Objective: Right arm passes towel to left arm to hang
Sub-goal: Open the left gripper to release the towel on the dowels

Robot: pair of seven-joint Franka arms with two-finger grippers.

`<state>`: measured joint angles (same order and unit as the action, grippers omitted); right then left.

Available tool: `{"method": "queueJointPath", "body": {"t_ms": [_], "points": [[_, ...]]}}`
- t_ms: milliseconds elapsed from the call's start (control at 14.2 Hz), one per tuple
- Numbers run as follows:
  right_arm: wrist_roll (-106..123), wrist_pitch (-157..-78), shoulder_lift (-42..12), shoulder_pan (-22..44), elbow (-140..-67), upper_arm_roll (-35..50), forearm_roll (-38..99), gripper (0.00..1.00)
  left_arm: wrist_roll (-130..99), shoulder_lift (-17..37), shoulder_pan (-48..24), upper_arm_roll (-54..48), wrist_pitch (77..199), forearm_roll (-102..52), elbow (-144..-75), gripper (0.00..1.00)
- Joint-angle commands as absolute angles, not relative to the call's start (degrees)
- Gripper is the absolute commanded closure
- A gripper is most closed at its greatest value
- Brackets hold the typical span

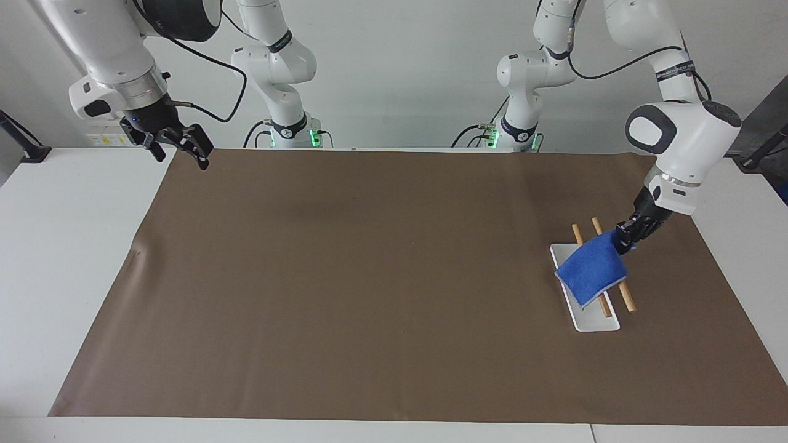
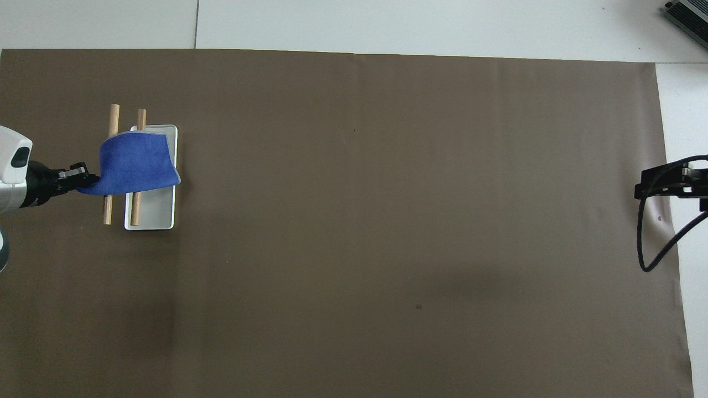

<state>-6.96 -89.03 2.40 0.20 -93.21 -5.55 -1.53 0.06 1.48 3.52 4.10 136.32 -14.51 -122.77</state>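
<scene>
Towel [image 1: 591, 267] in left gripper [image 1: 626, 237], over rack [image 1: 627, 299]

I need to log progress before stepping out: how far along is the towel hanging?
Pick-up looks done: the left gripper is shut on a corner of the towel, while the right gripper waits open at its own end. In hand: draping the towel over the two rods of the rack. Left: release.

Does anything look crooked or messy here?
Only the towel: it lies slanted over the rack's wooden rails, one corner pinched in the left gripper. The right gripper waits open above the mat's edge.
</scene>
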Motion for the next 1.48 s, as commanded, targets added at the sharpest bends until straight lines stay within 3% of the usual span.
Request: {"method": "queueJointPath", "body": {"t_ms": [0,141,282,353,706,1059,1271,1412], "points": [[-5.4,-88.7,3.7,0.4,-94.5,-6.1,-0.5,0.00,0.4,-0.5,3.9,4.1,136.1,-13.3,-124.3,0.83],[-5.4,-88.7,3.8,0.4,-94.6,-6.1,-0.5,0.00,0.3,-0.1,3.8,4.1,136.3,-13.4,-123.2,0.56],[-5.4,-88.7,3.8,0.4,-94.5,-6.1,-0.5,0.00,0.2,0.3,3.8,4.1,136.4,-13.4,-122.2,0.36],[-5.4,-88.7,3.7,0.4,-94.6,-6.1,-0.5,0.00,0.2,0.4,3.8,4.1,136.4,-13.4,-121.6,0.20],[-5.4,-88.7,3.8,0.4,-94.6,-6.1,-0.5,0.00,0.2,1.8,3.8,4.1,136.6,-13.3,-119.3,0.18],[-5.4,-88.7,3.7,0.4,-94.5,-6.1,-0.5,0.00,-4.4,4.8,3.7,4.0,136.1,-13.3,-112.0,0.18],[-5.4,-88.7,3.7,0.4,-94.6,-6.1,-0.5,0.00,-5.7,7.6,3.7,4.0,129.4,-12.9,-104.7,0.20],[-5.4,-88.7,3.8,0.4,-94.6,-6.1,-0.5,0.00,-5.7,10.5,3.6,3.9,117.5,-7.6,-95.1,0.23]]}}
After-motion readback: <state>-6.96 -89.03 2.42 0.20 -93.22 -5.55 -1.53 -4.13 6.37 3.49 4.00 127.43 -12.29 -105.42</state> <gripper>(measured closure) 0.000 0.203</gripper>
